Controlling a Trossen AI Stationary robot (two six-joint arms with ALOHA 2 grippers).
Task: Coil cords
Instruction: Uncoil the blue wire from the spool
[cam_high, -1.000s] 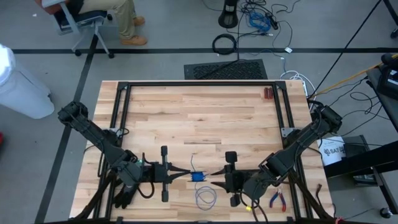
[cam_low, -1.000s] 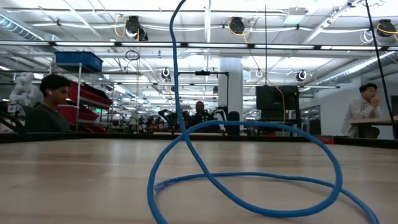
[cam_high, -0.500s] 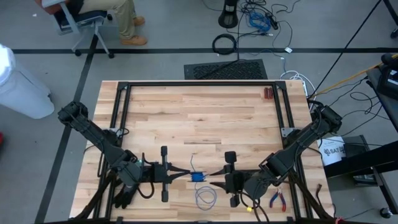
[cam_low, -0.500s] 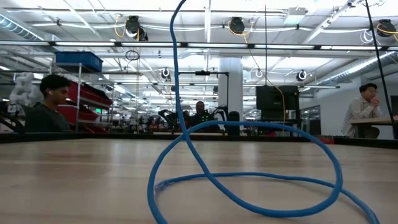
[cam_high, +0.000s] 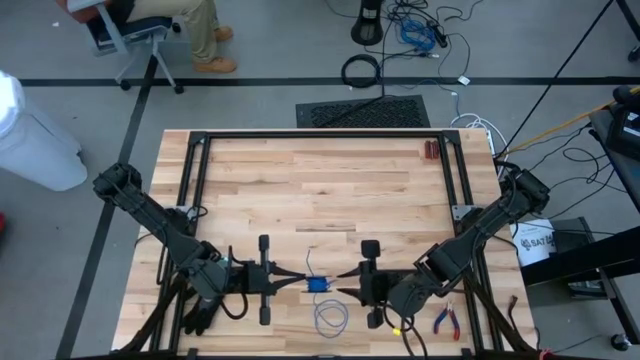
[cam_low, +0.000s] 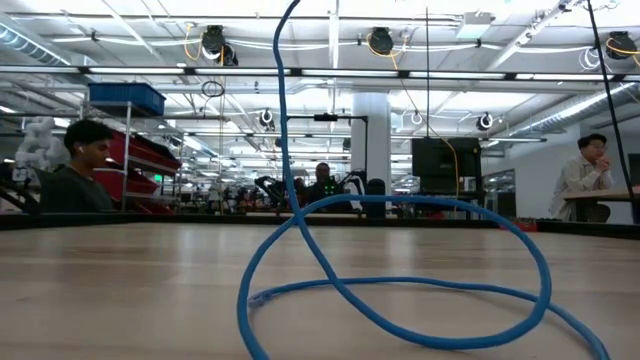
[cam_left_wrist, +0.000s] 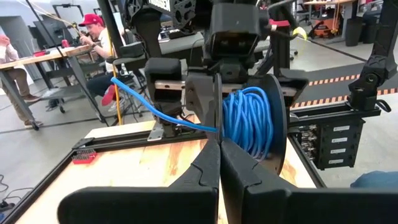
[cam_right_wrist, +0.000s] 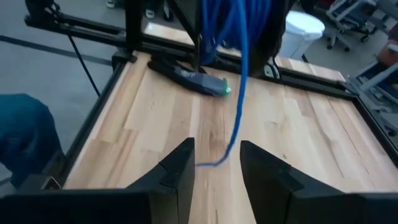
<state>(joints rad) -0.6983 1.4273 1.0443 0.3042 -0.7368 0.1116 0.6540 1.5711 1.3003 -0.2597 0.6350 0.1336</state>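
**Blue cord bundle between both tools at bench 6 o'clock**

High view: the cords (cam_high: 321, 285) sit as a small blue bundle near the bench (cam_high: 320, 190) front edge, about 6 o'clock, between the two arms. A thin loose loop (cam_high: 329, 317) of the same wire stands partly up off the wood just toward the front edge from the bundle, with a short tail running up toward 12 o'clock.

Left tool (cam_high: 300, 283): at 7 o'clock, tips pointing toward the bundle. In the left wrist view its fingers (cam_left_wrist: 208, 171) are pressed together, and a strand of blue wire runs right at the tips; can't tell if the strand is actually pinched. Straight ahead of it in that view is the coiled blue bundle (cam_left_wrist: 252, 121), wound on a dark spool at its fingertips.

Right tool (cam_high: 345, 287): at 5 o'clock, facing the left one, bundle in between. In the right wrist view its fingers (cam_right_wrist: 177, 171) are spread, nothing between them; blue wire (cam_right_wrist: 239, 81) hangs down ahead of them and ends on the wood.

Low view: blue wire loops (cam_low: 400, 270) stand partly up off the bench, one strand rising out of the top of the picture.

Other items: red-handled pliers (cam_high: 446, 321) at the front right, black glove (cam_high: 198, 317) at the front left.
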